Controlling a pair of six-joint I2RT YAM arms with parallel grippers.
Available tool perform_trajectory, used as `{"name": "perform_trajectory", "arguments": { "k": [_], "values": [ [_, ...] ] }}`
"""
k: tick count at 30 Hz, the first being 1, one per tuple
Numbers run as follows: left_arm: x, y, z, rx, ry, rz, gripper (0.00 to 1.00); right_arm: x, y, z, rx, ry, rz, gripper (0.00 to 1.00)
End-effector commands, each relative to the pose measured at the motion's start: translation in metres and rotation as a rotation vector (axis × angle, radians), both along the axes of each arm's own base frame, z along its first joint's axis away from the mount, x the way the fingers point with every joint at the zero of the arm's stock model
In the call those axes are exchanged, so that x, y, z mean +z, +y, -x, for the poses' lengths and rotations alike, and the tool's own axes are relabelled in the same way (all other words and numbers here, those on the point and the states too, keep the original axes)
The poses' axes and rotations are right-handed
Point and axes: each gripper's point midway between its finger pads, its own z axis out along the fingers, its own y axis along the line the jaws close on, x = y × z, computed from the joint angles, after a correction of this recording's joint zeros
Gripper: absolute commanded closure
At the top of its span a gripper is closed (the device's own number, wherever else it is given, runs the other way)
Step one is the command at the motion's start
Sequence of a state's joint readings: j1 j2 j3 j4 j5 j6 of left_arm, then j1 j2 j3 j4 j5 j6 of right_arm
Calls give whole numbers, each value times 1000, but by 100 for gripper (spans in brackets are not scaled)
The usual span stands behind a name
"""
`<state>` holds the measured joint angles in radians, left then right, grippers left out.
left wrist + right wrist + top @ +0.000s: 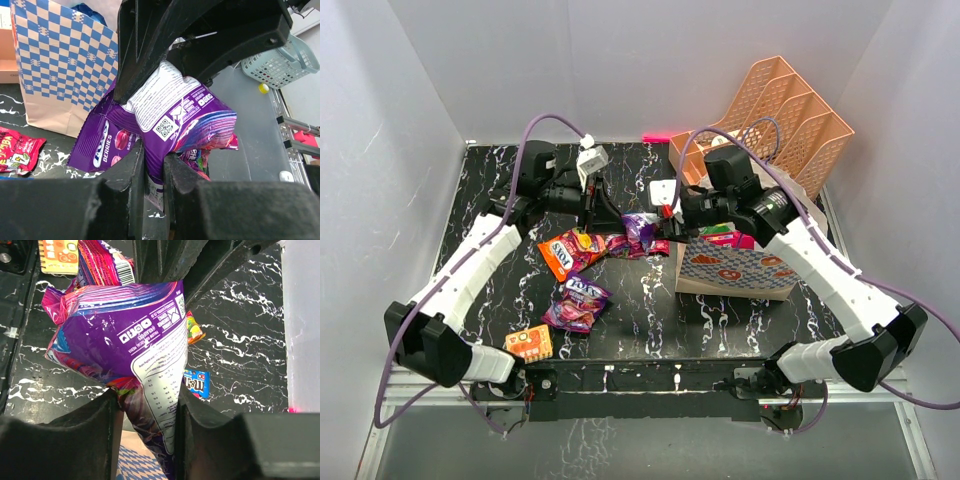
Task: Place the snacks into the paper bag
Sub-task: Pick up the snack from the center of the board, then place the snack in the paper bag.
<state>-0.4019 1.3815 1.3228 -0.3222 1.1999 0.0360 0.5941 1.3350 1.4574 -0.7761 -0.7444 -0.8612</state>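
Observation:
A crumpled purple snack packet (640,235) with a white printed back hangs between my two grippers, just left of the paper bag (735,268). My left gripper (613,228) is shut on one edge of it; the left wrist view shows the fingertips (136,165) pinching the purple foil (190,115). My right gripper (668,230) is closing on the other end; the right wrist view shows the packet (125,335) between its fingers (100,415). The bag, cream with a blue checked band (60,65), stands open with packets inside.
An orange-red packet (570,250), a purple packet (578,303) and a small orange packet (528,343) lie on the black marble table. A blue packet (196,382) lies under the grippers. A peach mesh organizer (775,110) stands behind the bag.

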Motion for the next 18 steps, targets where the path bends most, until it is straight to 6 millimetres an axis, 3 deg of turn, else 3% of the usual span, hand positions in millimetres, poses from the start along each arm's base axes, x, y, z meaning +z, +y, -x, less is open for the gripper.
{"name": "perform_trajectory", "arguments": {
  "k": [1, 4, 8, 14, 18],
  "values": [
    [31, 6, 29, -83, -82, 80, 87, 29, -5, -1, -16, -48, -89, 69],
    [32, 7, 31, -85, -84, 83, 81, 31, -9, -1, -20, -42, -101, 81],
    [37, 10, 32, -83, -93, 90, 65, 30, -16, -1, -39, -36, -104, 91],
    [44, 18, 33, -69, -144, 88, 40, 32, -26, -4, -76, -36, -111, 92],
    [48, 24, 33, -56, -186, 77, 29, 44, -30, -7, -108, -27, -142, 92]
  ]
}}
